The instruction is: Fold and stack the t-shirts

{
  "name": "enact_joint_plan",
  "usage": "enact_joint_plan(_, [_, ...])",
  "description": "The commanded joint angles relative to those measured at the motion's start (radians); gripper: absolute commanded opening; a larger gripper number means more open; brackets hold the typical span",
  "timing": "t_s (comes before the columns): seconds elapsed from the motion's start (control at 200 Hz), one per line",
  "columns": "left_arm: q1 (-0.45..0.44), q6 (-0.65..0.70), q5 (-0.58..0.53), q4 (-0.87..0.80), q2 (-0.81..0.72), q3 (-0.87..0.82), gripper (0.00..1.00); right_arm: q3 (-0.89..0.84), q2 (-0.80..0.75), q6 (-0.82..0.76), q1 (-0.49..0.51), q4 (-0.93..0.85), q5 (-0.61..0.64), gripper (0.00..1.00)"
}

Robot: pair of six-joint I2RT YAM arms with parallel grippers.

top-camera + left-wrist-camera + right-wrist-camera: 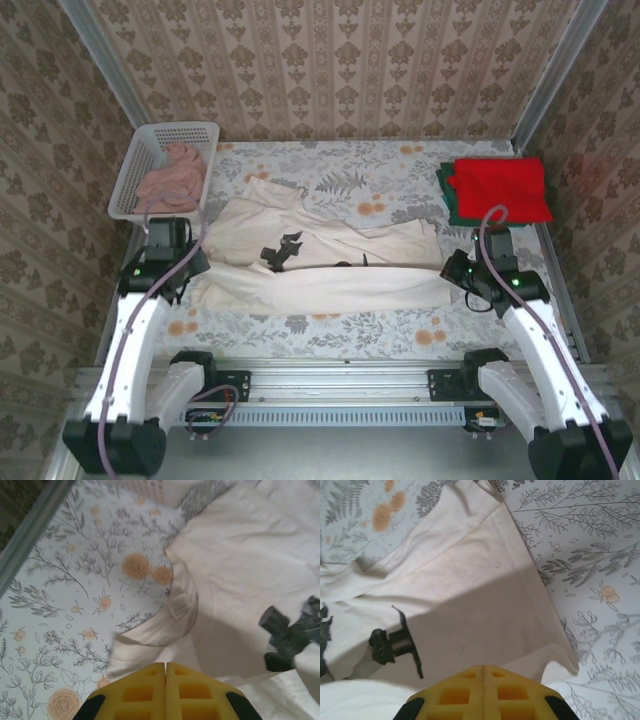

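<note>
A large cream-white t-shirt (330, 255) lies spread across the middle of the flowered table, its near part doubled into a long band. It carries a dark print (283, 248). My left gripper (196, 268) is shut on the band's left end, close to the collar (177, 605). My right gripper (455, 270) is shut on the right end, where the hem (555, 655) curls up toward the yellow fingers (465, 690). A folded red t-shirt (500, 188) rests on a dark green one (447, 200) at the back right.
A white lattice basket (165, 130) holding pinkish cloth (170, 180) stands at the back left. Patterned walls with metal posts (110, 70) close in the table on three sides. A metal rail (35, 525) runs along the left edge.
</note>
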Motion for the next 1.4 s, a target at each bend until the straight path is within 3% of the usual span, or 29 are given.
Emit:
enact_joint_plan(0.0, [-0.004, -0.032, -0.013, -0.090, -0.078, -0.026, 0.00, -0.015, -0.052, 0.038, 0.010, -0.153, 0.015, 0.00])
enact_joint_plan(0.34, [-0.037, -0.051, -0.028, -0.085, -0.077, -0.066, 0.00, -0.042, -0.097, 0.054, 0.023, -0.172, 0.026, 0.03])
enact_joint_plan(0.855, [-0.033, 0.023, -0.076, 0.154, 0.313, -0.006, 0.00, -0.027, 0.365, 0.001, -0.023, 0.151, 0.122, 0.03])
enact_joint_plan(1.175, [-0.035, 0.070, -0.044, 0.233, 0.558, 0.097, 0.00, 0.041, 0.592, -0.042, -0.046, 0.265, 0.097, 0.03])
enact_joint_plan(1.395, [-0.037, 0.105, -0.058, 0.209, 0.680, 0.160, 0.02, 0.097, 0.732, -0.069, -0.053, 0.270, 0.099, 0.10])
